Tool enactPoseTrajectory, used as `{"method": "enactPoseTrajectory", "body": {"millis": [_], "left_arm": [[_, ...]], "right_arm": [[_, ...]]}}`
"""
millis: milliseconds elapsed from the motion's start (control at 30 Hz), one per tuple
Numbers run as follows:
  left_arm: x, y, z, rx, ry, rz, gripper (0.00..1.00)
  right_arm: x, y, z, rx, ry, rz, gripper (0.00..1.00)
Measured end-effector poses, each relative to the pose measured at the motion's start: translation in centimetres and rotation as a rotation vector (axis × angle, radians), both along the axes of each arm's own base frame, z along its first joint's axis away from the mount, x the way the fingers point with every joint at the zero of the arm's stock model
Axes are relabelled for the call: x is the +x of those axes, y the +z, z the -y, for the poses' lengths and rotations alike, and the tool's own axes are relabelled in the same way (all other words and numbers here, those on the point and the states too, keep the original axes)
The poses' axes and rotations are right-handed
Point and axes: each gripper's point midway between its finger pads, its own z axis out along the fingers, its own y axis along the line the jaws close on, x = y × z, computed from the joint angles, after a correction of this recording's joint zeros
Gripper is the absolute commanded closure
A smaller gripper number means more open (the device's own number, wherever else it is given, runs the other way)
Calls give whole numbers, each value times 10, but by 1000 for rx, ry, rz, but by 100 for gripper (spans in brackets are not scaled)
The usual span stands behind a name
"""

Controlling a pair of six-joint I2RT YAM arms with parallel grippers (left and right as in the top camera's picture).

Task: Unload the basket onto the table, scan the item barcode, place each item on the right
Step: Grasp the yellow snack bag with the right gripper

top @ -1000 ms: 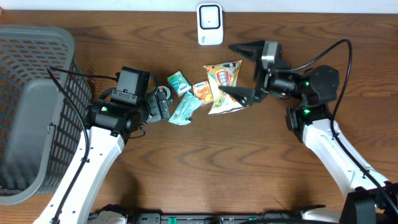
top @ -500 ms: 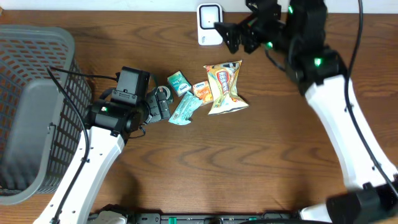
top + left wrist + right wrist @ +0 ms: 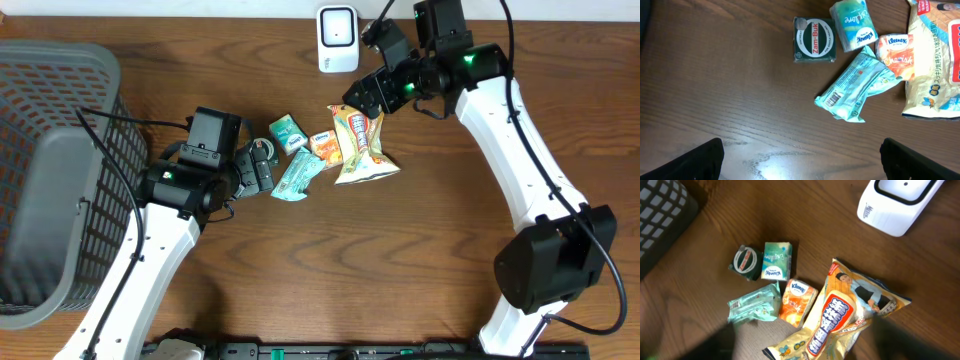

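One item looked to be your pick: the snack bag (image 3: pixel 362 145), lying flat and face-up on the table (image 3: pixel 400 260), untouched, with no barcode showing, so it would likely have needed turning over. Your right tool (image 3: pixel 365 68) hung over the bag's 12 o'clock end, fingers standing apart and pinching nothing. I judged it was placed there because that end was clear of the neighbours. The scanner (image 3: pixel 338 40) sat just beyond, at 11 o'clock from the bag, so a lifted item would have had little way to go.

At the bag's 9 o'clock edge lay the orange tissue pack (image 3: pixel 325 146), touching it, then the teal tissue pack (image 3: pixel 288 130) and the green packet (image 3: pixel 297 175), whose barcode faced up. The Zam-Buk tin (image 3: pixel 814 40) lay farthest out. Your left tool (image 3: pixel 256 167) waited at 9 o'clock of the cluster, spread wide and empty, clear of the right arm. The basket (image 3: pixel 50 80) stood well apart at 9 o'clock.
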Motion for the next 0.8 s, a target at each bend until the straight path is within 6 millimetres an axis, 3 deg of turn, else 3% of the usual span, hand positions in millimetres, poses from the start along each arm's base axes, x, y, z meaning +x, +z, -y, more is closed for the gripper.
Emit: {"method": "enactPoseTrajectory", "body": {"millis": [67, 133, 300, 600, 800], "left_arm": [[0, 0, 0, 0, 0, 0, 2], [0, 0, 0, 0, 0, 0, 2], [0, 0, 0, 0, 0, 0, 3], [0, 0, 0, 0, 0, 0, 2], [0, 0, 0, 0, 0, 0, 2]], "right_arm": [[1, -4, 1, -8, -23, -13, 85], [6, -10, 6, -27, -81, -37, 99], [14, -41, 13, -82, -219, -123, 99], [4, -112, -4, -180, -237, -274, 99], [-7, -171, 18, -364, -336, -387, 99]]}}
